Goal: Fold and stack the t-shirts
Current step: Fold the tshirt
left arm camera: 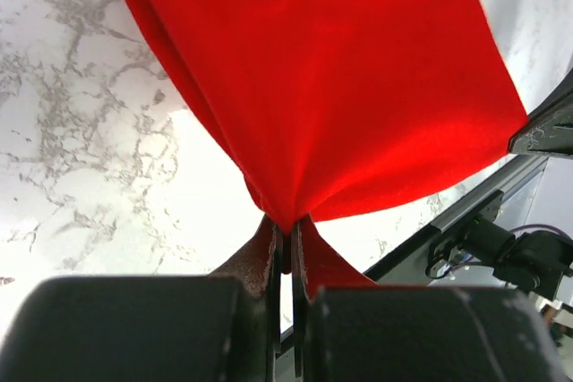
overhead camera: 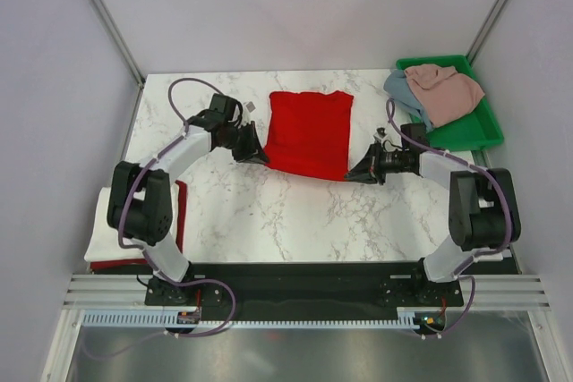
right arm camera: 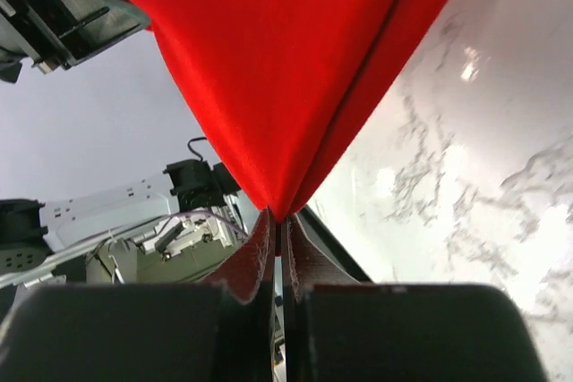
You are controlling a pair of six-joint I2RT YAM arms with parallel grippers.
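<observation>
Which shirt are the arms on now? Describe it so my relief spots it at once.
On the marble table, look mid-table toward the far edge. The red t-shirt is spread there, its near corners pinched by the left gripper and right gripper. It alone is spread out; the pink shirt and grey-blue shirt lie bunched in the green tray, far right.

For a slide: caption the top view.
Left gripper and right gripper pinch near corners of the red t-shirt; other shirts lie in the green tray.
</observation>
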